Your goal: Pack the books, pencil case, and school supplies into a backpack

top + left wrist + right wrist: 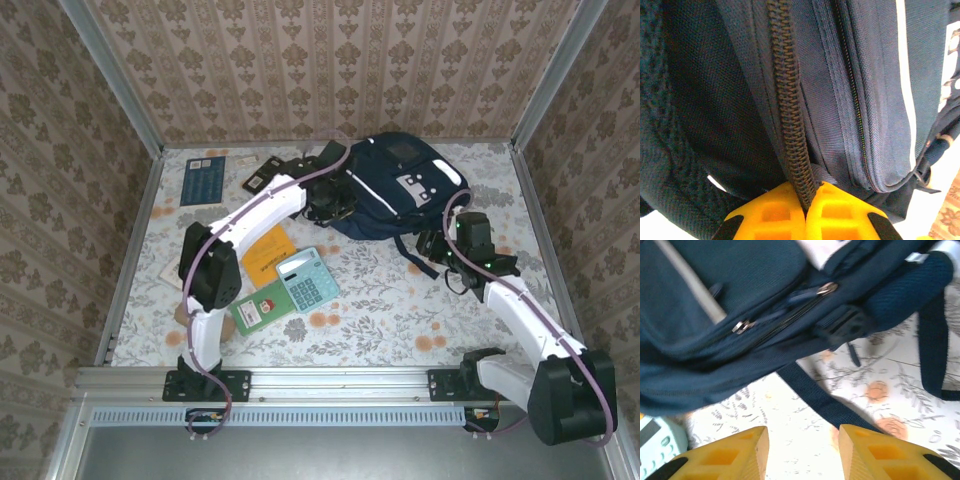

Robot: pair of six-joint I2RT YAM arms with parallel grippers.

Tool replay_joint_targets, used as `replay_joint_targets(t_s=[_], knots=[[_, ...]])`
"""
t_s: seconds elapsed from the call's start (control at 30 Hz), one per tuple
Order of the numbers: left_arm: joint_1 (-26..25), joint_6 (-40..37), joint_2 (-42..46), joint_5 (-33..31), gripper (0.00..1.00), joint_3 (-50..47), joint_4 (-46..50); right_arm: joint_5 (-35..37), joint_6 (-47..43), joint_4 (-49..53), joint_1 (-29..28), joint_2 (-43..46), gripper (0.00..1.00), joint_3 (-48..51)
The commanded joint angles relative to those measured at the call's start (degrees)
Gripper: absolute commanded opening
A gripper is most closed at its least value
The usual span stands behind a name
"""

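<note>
The navy backpack lies at the back right of the table. My left gripper is shut on the backpack's dark zipper band at its left side, and the arm reaches there. My right gripper hangs open over the tablecloth by the bag's near right side, and a dark strap runs toward its right finger. Nothing sits between its fingers. On the table lie a dark blue book, a black book, an orange-yellow book, a green book and the teal calculator.
Patterned walls with metal posts close in the table on three sides. A tan object peeks out behind the left arm's lower link. Zipper pulls show on the backpack's front. Open tablecloth lies in front of the backpack.
</note>
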State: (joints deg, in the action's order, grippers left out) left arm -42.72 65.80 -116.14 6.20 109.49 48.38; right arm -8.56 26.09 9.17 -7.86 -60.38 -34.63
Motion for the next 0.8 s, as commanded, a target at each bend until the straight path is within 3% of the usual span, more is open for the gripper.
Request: replay_joint_targets(t_s=[0.0, 0.33, 0.43, 0.77], knots=[[0.5, -1.6, 4.3, -1.0, 0.0, 3.3, 0.4, 3.2, -2.5, -6.0, -1.7, 1.8, 0.39, 2.9], [1.2, -1.8, 7.5, -2.2, 0.0, 3.8, 0.6, 4.6, -4.1, -17.7, -1.7, -2.1, 0.3, 7.0], [1.4, -1.4, 7.9, -1.4, 0.0, 3.6, 0.1, 1.9, -4.5, -22.2, -1.2, -4.8, 0.27, 7.6], [1.9, -0.5, 9.3, -0.8, 0.0, 3.4, -0.2, -14.7, -0.2, -30.6, 6.5, -18.4, 0.43, 3.4]])
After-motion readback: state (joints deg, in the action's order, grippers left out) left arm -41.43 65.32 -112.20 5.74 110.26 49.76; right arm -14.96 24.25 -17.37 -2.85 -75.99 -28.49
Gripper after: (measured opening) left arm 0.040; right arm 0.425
